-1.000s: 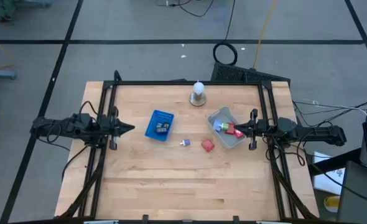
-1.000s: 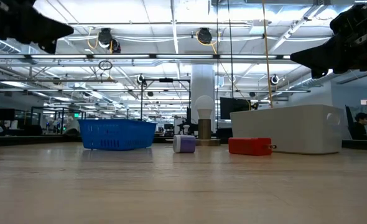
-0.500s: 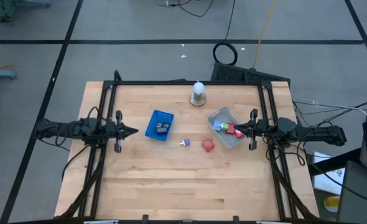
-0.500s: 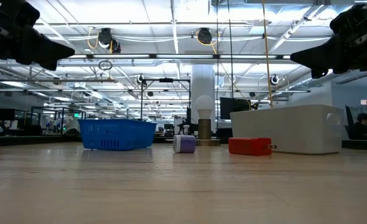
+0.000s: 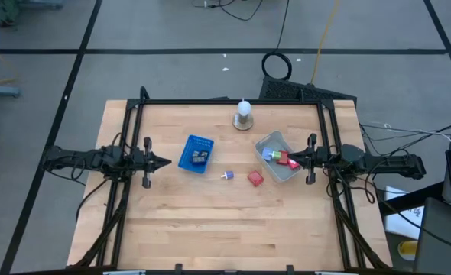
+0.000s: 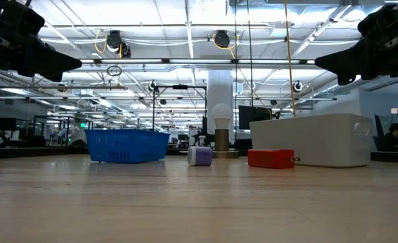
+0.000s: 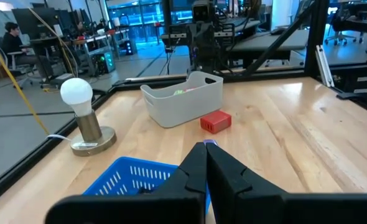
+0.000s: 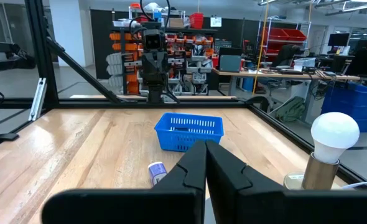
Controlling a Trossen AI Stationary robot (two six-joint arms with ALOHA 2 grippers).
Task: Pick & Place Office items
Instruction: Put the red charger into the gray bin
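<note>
Your left hand (image 5: 164, 161) hangs above the counter's (image 5: 210, 229) left side, fingers pressed together, gripping nothing, its tip aimed at the blue mesh basket (image 5: 196, 153) just beside it. Your right hand (image 5: 291, 158) sits opposite at the right side, fingers likewise closed and empty, its tip over the near edge of the opaque grey tray (image 5: 277, 156). In the low view both arms ride high, well clear of the wood. Office items, as you find them from above: a red block (image 5: 255, 179) lies loose on the counter just beside the tray's lower left corner; a small purple-white bit (image 5: 227, 176) lies loose between that block and the basket, apart from both. Inside the tray you have red, blue and green pieces (image 5: 275, 156) bunched together; how many, you cannot tell. Inside the basket sit a few small dark pieces (image 5: 200, 157), too small to make out further. At the far edge of the counter, between the two bins, a white light bulb on a round base (image 5: 243, 116) stands upright. The left wrist view shows the bulb, tray and red block ahead past the basket's rim; the right wrist view shows the basket and the purple-white bit.
</note>
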